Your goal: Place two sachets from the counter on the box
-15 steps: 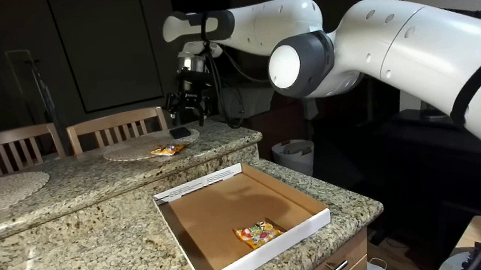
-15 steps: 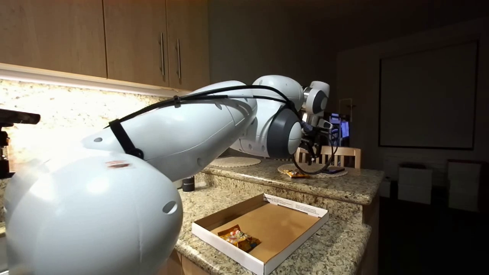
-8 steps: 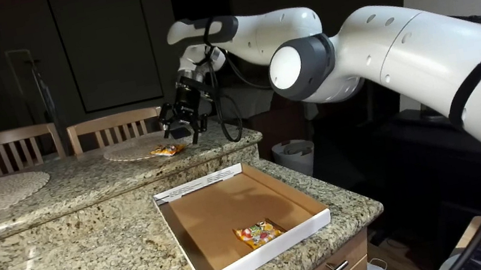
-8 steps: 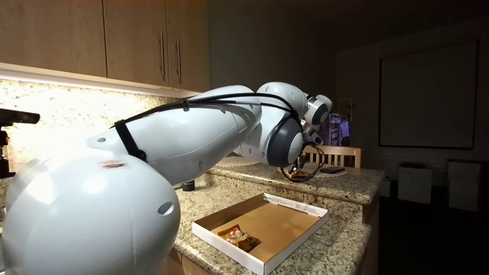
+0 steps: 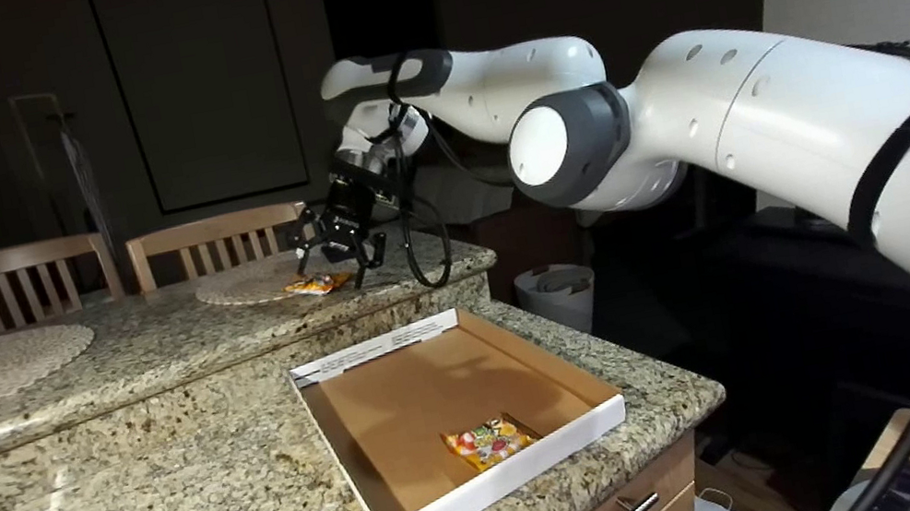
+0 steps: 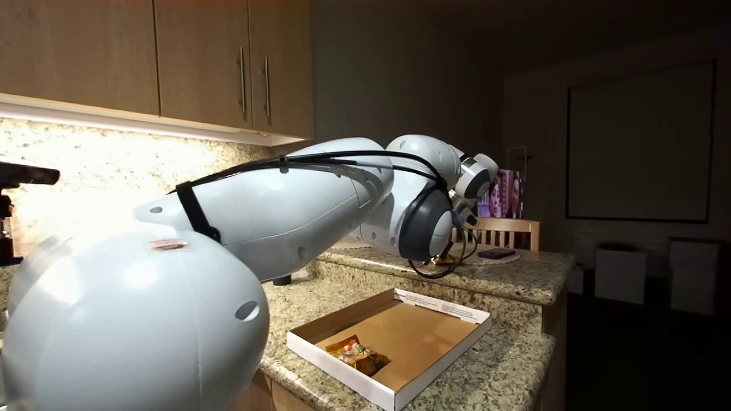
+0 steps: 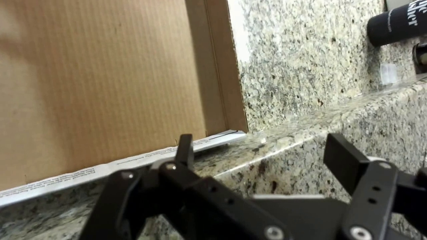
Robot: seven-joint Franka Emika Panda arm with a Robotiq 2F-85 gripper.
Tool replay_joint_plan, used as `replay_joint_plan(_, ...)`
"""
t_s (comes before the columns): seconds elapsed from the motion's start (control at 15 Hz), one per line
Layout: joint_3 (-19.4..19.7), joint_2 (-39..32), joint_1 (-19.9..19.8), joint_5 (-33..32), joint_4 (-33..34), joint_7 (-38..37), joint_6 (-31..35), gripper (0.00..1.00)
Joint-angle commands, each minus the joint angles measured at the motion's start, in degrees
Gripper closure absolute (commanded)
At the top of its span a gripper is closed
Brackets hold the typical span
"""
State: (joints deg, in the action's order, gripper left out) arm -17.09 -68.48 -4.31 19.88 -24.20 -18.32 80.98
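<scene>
One sachet (image 5: pixel 488 443) is lying in the box (image 5: pixel 504 480), well apart from the gripper (image 7: pixel 262 155): half seemingly done. Second sachet (image 5: pixel 317 284) is resting near the gripper, at the edge of a round mat (image 5: pixel 240 286), awaiting transfer. Jaws standing wide, holding nothing.

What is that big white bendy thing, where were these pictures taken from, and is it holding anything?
That's a robot arm. The black gripper at its end works like a hand. The wide pictures come from two cameras standing outside the robot; the close-up comes from one on its wrist.

On the speckled counter sits a wide, shallow box with one orange sachet inside. A second sachet lies at the edge of a round mat on the counter's higher part. The gripper is near it, fingers apart, apparently holding nothing.
</scene>
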Motion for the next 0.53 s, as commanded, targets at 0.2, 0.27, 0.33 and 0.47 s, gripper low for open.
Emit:
replay_joint_plan(0.2, 0.26, -1.26, 0.64, 0.0, 0.23, -0.28, 3.89, 0.0)
replay_joint_plan(0.27, 0.13, -1.67, 0.76, 0.24, 0.38, -0.52, 5.73, 0.0)
replay_joint_plan(0.33, 0.12, -2.07, 0.95, 0.29, 0.57, -0.56, 7.99, 0.0)
replay_joint_plan(0.47, -0.1, -2.86, 1.3, 0.68, 1.15, -0.99, 13.87, 0.0)
